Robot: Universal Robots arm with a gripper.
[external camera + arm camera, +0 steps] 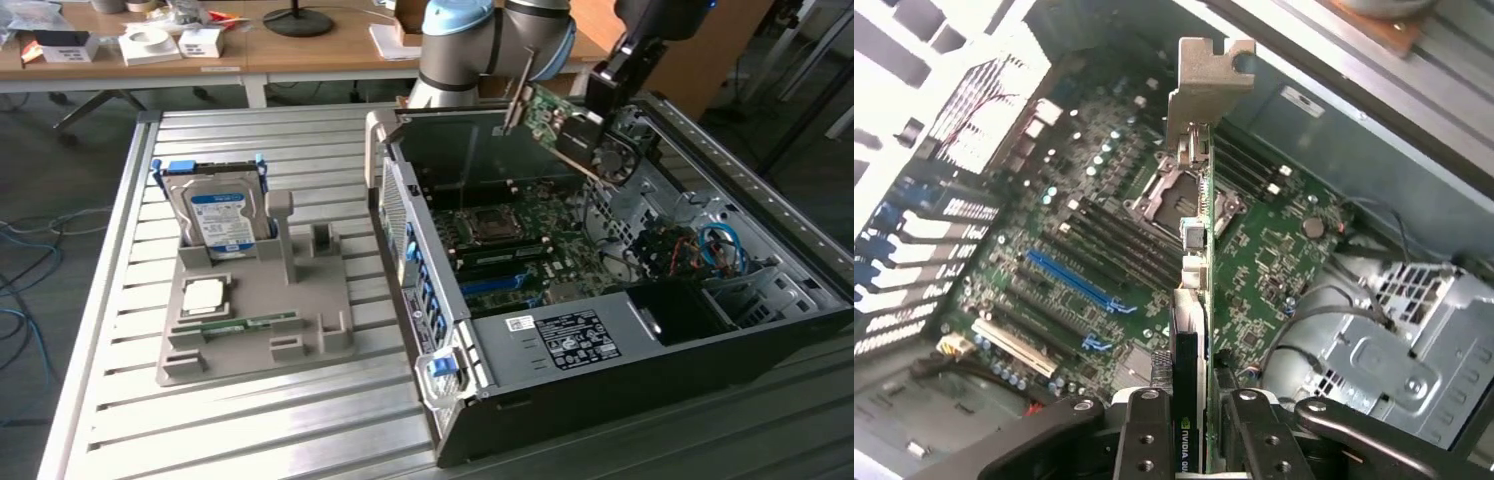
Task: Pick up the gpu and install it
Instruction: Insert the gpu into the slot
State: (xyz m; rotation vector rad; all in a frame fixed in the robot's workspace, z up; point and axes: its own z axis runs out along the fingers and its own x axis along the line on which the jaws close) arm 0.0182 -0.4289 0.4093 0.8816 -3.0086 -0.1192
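Note:
My gripper (601, 115) is shut on the gpu (554, 120), a thin card with a green board face and a silver bracket (514, 100) at one end. The card hangs tilted above the open computer case (601, 350), over the motherboard (521, 250). In the wrist view the gpu (1199, 300) is seen edge-on, clamped between the two black fingers (1144, 440), with its bracket (1209, 75) pointing away from the gripper (1194, 440). It hovers clear of the board, above the CPU socket (1184, 195) and beside the blue expansion slot (1079, 280).
A grey parts holder (254, 350) at the exterior view's left carries a silver hard drive with a blue label (220, 215), a square chip (203, 295) and a green memory stick (240, 323). Case walls, cables (714, 250) and a drive cage (1394, 340) surround the motherboard.

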